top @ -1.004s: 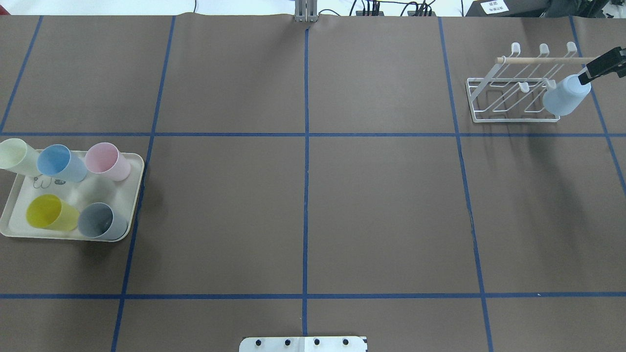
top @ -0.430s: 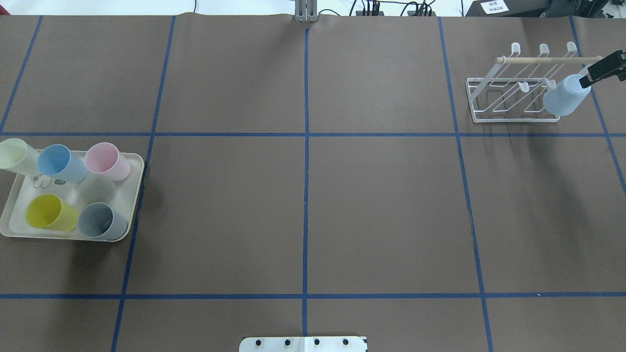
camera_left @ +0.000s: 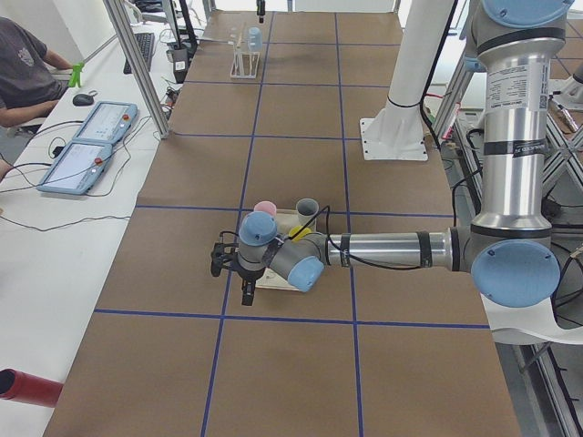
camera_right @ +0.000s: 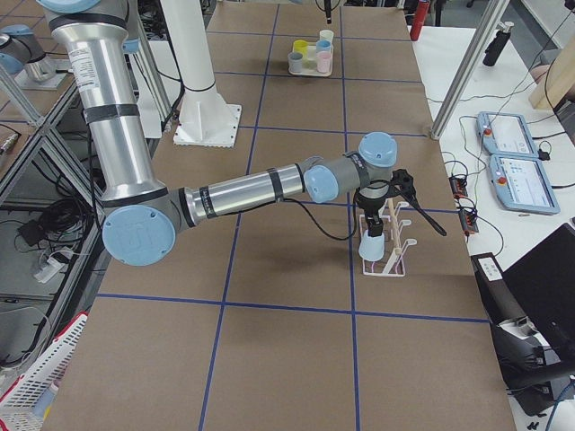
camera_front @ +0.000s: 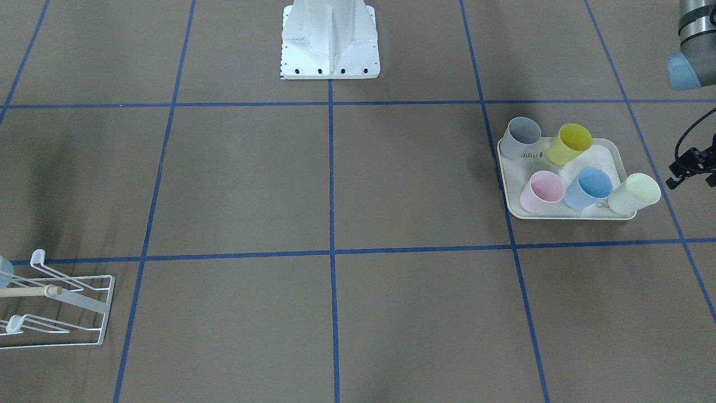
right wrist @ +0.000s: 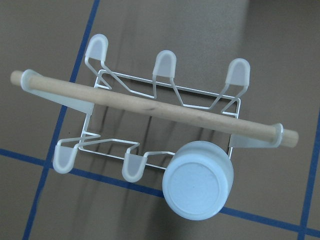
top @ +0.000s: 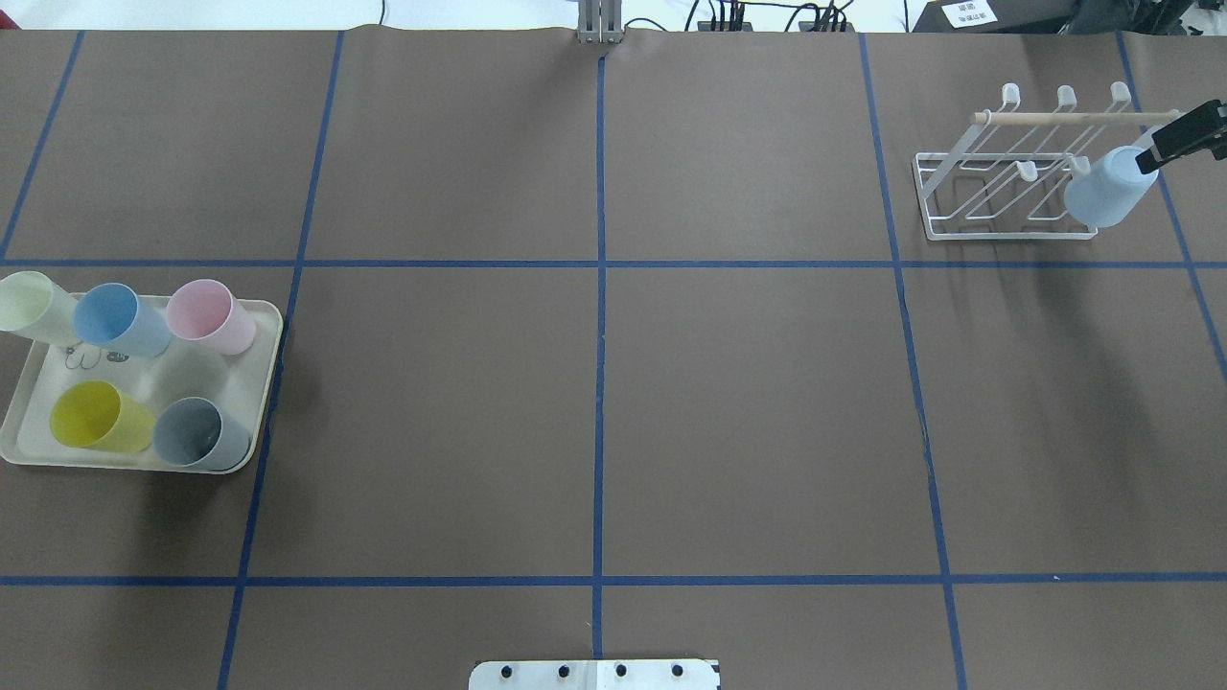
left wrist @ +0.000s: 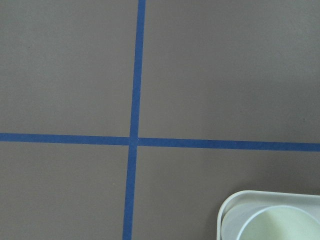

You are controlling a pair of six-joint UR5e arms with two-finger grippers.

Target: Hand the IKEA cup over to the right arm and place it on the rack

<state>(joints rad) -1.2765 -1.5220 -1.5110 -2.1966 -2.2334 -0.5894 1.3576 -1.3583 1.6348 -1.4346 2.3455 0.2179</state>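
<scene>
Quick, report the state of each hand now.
Left hand: open; it hangs beside the tray, nothing seen in it.
Right hand: open and empty; it is by the upturned light blue cup on the rack.

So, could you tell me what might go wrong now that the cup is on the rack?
1. The cup sits on the corner prong of the rack, overhanging the base, so it might tip off.
2. The right gripper hangs close beside the cup and the dowel. A sideways retreat could knock the cup or drag the rack.
</scene>
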